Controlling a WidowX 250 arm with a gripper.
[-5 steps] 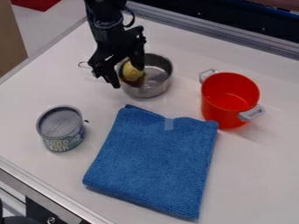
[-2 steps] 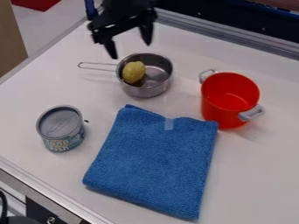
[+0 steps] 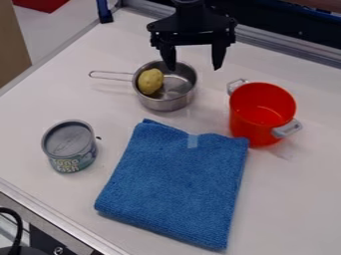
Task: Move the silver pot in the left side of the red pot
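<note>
The table (image 3: 293,199) is brightly lit, with a faint shadow beside the red pot (image 3: 242,119).

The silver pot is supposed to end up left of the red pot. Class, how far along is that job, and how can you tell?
Looks done: the silver pot stands upright, left of the red pot as we look, with a gap between them.
In hand: nothing; the gripper is open.
Left: probably just clearing the arm, or a move closer if that gap seems too wide.
</note>
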